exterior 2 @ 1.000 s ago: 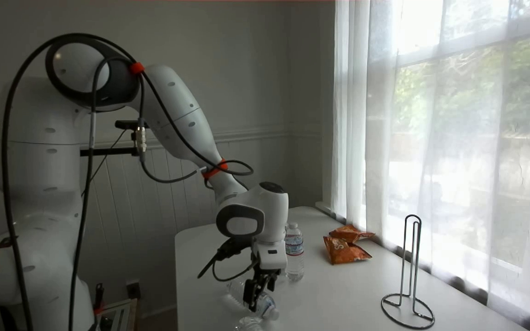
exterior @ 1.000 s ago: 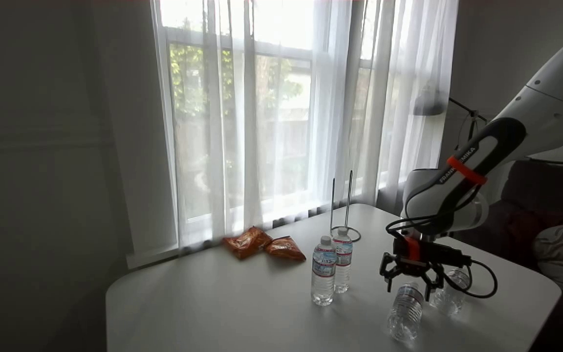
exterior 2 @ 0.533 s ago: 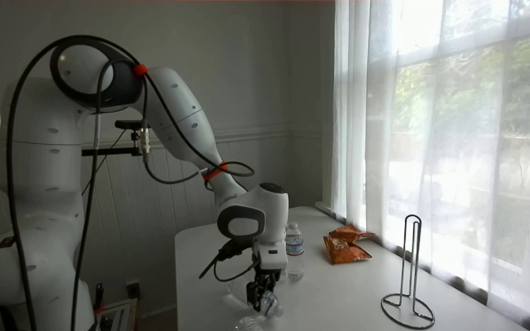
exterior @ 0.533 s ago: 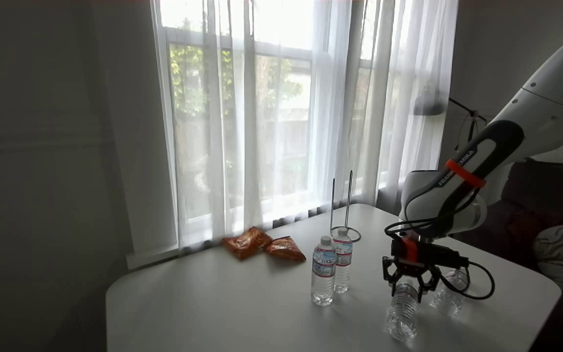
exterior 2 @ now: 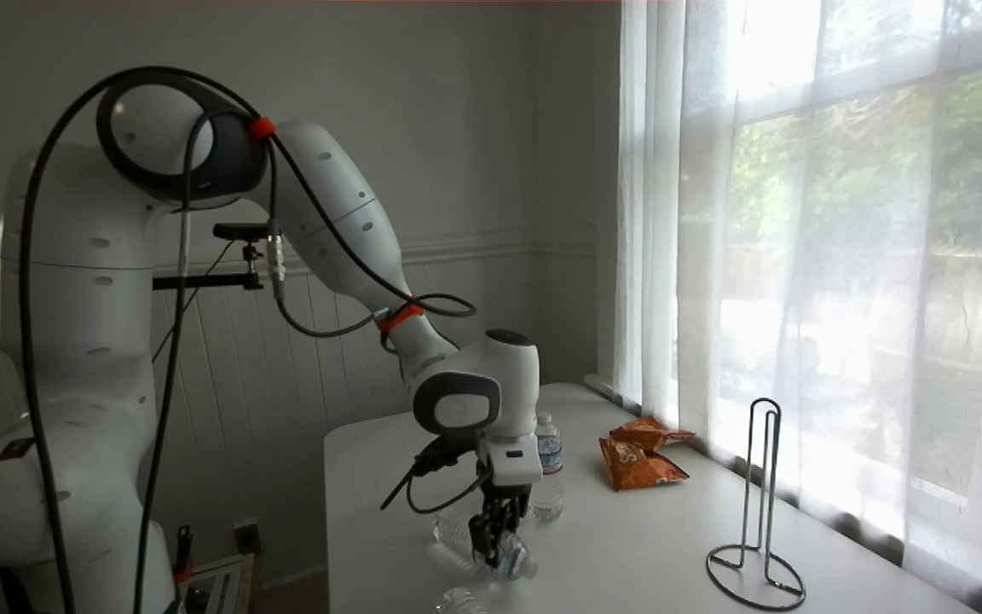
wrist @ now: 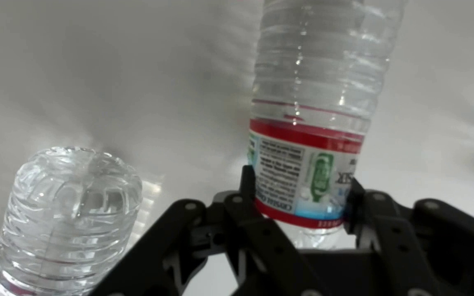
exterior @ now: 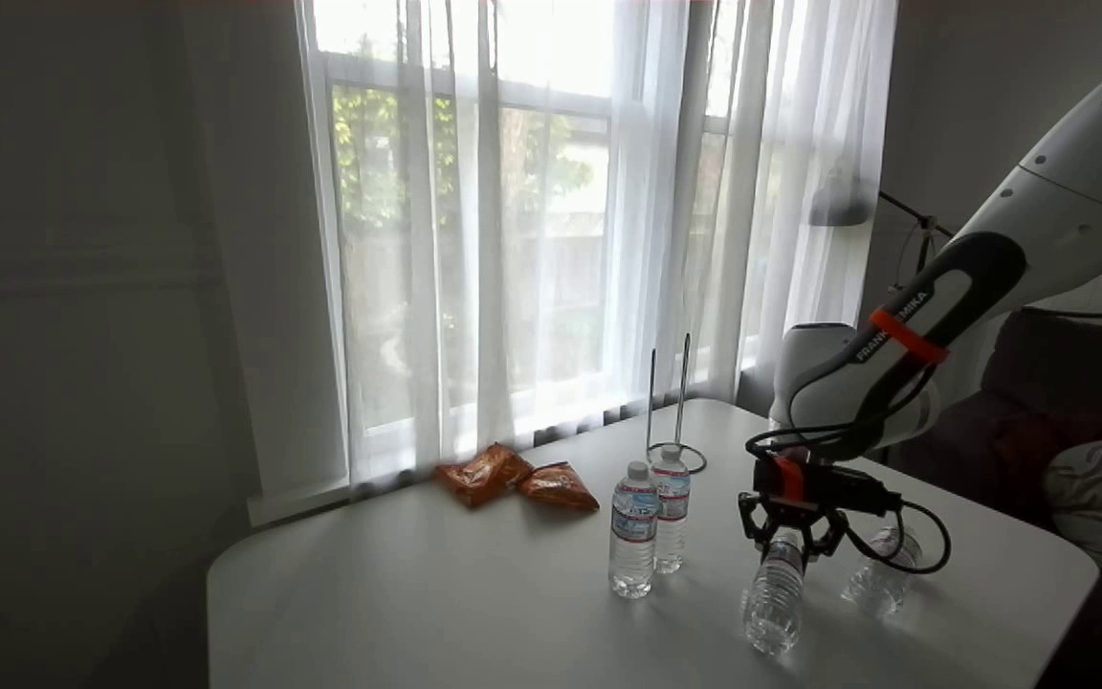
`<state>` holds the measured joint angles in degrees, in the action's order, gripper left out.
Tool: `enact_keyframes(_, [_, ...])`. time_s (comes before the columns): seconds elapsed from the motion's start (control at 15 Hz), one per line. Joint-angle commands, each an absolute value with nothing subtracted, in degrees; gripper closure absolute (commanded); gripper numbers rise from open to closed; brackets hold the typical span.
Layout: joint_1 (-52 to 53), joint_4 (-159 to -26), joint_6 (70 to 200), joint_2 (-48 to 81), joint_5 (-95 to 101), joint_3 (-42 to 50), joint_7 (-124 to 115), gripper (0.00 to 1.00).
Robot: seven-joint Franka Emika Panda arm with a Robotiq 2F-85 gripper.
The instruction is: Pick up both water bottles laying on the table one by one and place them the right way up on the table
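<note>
Water bottle [wrist: 317,111] in the wrist view: the gripper [wrist: 302,187] is clamped on it across the label, a finger pressing each side. Thin plastic may give under that squeeze, and a dented wall could let the body roll or slide between the fingertips. It runs out from between them, base end cropped at the top, cap hidden. Lower left, apart from it, lies the loose bottle [wrist: 66,222], which a low swing might knock.

In an exterior view the water bottle [exterior: 774,603] is not upright: its capped end sits between the fingers, its base slants away from the gripper. Lowered at a slant onto the table [exterior: 398,593], it would likely catch on the rim of its base and topple (whether it is raised now is unclear). Upright bottles [exterior: 633,531] stand apart from it.

In an exterior view the water bottle [exterior 2: 515,558] passes between the fingers close to its cap, which pokes out beyond them. Held so near that end, the longer part could act as a lever and twist in the grip. Part of the loose bottle [exterior 2: 461,602] shows near it at the bottom edge.
</note>
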<state>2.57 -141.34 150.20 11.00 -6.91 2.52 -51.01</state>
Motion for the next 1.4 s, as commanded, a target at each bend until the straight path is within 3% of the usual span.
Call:
enact_keyframes(0.0, [3.9,-139.8,147.1,8.6,-4.7,3.0,-53.2,0.78])
enact_keyframes(0.4, [5.9,-138.7,146.0,5.6,2.2,3.3,-58.8,0.78])
enact_keyframes(1.27, [6.7,-139.3,147.6,-0.6,40.4,-0.2,-89.2,0.78])
enact_keyframes(1.33, [5.8,-138.1,147.7,2.1,37.8,-0.2,-86.2,0.53])
